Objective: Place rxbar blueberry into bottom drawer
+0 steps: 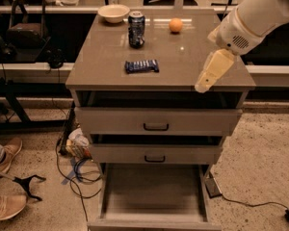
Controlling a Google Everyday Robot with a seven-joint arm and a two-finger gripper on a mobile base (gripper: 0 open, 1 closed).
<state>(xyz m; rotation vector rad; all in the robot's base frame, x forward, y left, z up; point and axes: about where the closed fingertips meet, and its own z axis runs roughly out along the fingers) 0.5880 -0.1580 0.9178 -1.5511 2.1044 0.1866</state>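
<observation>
The bar (141, 66) is lying flat at the front-middle of the bench (101, 76), well apart from the gripper (204, 83), which is hanging over the bench's front right edge w/ nothing in it; wide or narrow, I cannot tell. The bottom drawer (154, 191) is standing open below, bare inside. Risks, in my judgement: the flat glossy wrapper is giving little to pinch, so the gripper may be pushing it toward the can (136, 29), & the 2 upper drawers, sticking out a bit, may be catching the arm going down.
</observation>
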